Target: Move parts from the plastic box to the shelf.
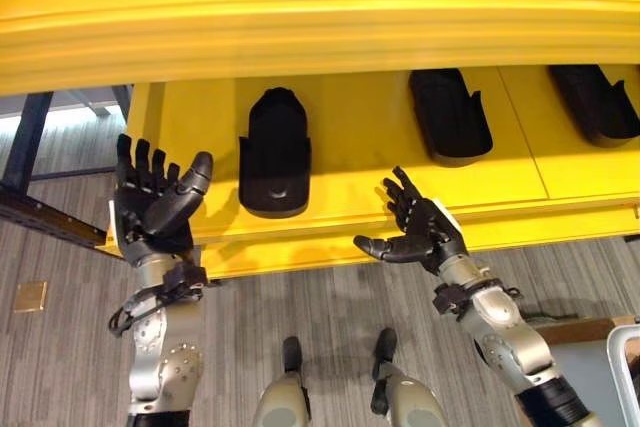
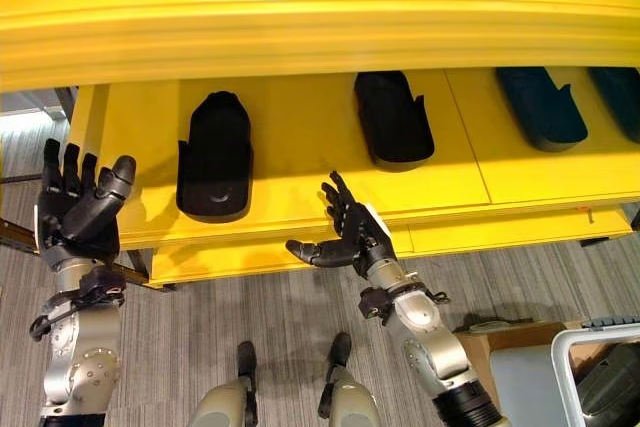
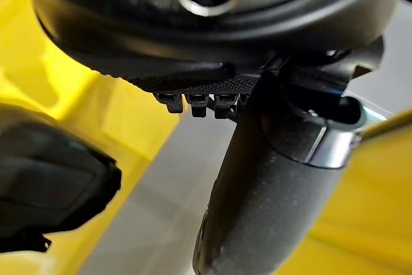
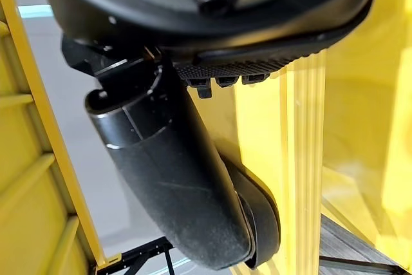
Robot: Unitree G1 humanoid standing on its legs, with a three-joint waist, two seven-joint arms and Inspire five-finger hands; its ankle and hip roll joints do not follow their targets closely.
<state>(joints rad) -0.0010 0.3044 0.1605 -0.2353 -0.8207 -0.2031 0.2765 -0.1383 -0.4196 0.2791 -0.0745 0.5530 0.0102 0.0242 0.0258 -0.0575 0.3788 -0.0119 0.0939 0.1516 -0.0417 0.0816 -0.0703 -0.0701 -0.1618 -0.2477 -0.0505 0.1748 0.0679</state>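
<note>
While both hands are raised before the yellow metal shelf [image 1: 400,162], neither holds anything. The left hand [image 1: 152,202] stands upright at the shelf's left front corner, palm inward, fingers [image 1: 140,162] straight and spread, thumb out. The right hand [image 1: 415,232] hangs just in front of the shelf's front lip, fingers relaxed and apart, thumb pointing left. Four dark moulded plastic parts lie on the lower shelf level: one [image 1: 275,152] between the two hands, a second [image 1: 450,112] further right, and two more [image 1: 597,102] near the right edge. A white-framed plastic box [image 2: 605,377] stands on the floor at lower right, dark contents inside.
</note>
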